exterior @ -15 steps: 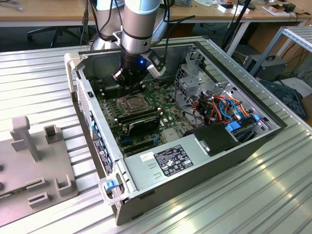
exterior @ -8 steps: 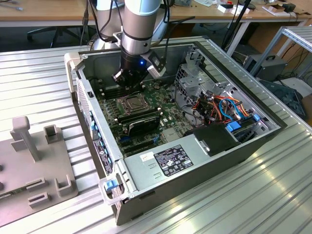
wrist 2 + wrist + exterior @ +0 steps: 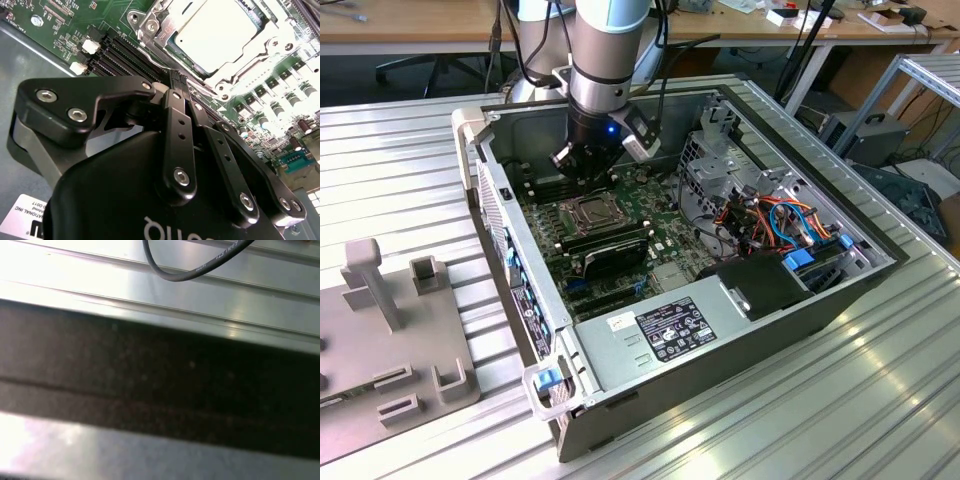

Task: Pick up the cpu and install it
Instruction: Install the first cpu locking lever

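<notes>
The gripper (image 3: 179, 82) is seen in the second wrist view with its fingers pressed together, nothing held between them, their tips poised just beside the socket (image 3: 220, 45) on the side of the dark memory slots (image 3: 117, 52). In the exterior view the gripper (image 3: 588, 172) is lowered inside the open case (image 3: 720, 350), which is laid on its side on a ribbed metal table (image 3: 390, 170). The motherboard (image 3: 665, 235) is exposed on the case floor, with a grey power supply (image 3: 660, 335) nearer the camera. The cpu (image 3: 222, 27) is seated in the socket, framed by the metal bracket. A grey fixture (image 3: 385, 330) is placed on the table at the exterior view's left.
</notes>
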{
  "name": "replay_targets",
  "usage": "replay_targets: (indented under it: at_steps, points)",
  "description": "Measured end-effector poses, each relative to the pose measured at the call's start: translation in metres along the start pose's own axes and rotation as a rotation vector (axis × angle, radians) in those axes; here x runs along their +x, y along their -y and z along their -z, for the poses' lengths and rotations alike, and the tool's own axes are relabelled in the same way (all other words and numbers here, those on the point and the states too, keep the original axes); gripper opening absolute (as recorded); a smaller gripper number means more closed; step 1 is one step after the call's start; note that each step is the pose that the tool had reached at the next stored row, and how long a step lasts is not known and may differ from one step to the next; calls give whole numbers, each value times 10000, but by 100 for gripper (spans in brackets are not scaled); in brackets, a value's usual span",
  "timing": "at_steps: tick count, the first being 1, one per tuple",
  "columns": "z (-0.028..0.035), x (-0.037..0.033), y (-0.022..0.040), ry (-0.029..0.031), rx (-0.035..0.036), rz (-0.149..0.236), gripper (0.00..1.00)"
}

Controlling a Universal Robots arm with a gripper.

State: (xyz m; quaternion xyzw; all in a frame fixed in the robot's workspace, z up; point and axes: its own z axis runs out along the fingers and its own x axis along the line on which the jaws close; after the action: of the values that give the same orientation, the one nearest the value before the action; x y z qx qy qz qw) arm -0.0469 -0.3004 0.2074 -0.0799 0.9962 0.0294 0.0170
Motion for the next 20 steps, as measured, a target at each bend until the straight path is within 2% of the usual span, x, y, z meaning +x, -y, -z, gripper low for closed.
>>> replay_targets:
  at_steps: [11, 20]
  points:
    - [-1, -1, 0, 0, -1, 1, 11]
    - [-8, -42, 7, 0, 0, 1, 11]
